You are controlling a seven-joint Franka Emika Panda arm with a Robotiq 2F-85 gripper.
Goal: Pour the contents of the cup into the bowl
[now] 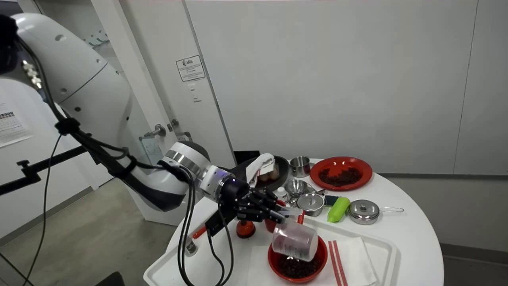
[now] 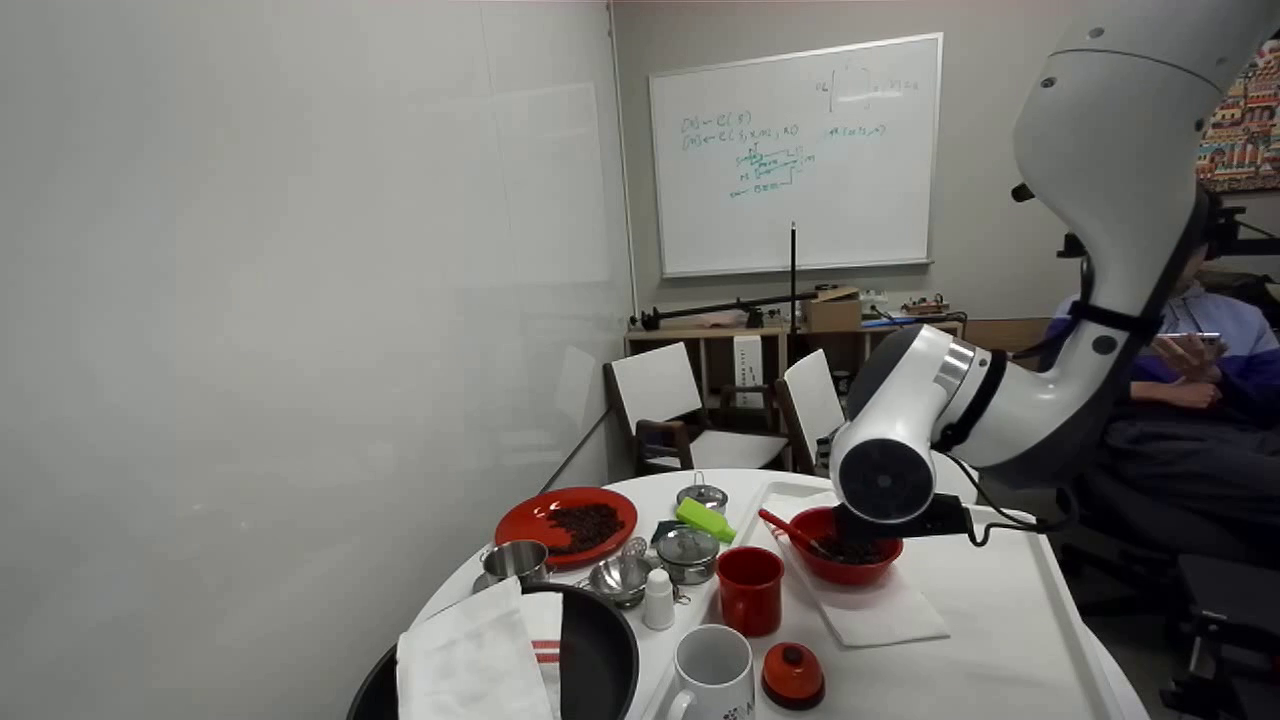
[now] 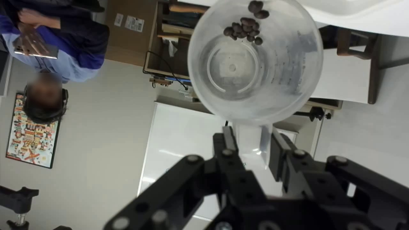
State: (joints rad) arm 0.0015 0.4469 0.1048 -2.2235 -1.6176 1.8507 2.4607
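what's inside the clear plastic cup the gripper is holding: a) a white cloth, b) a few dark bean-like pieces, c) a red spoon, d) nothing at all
b, as the wrist view shows a small cluster of dark bean-like pieces against the inner wall of the clear plastic cup held by the gripper.

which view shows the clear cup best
The wrist view: it looks into the clear cup, showing dark beans inside. An exterior view shows it side-on above the red bowl; where the arm blocks an exterior view, it is hidden.
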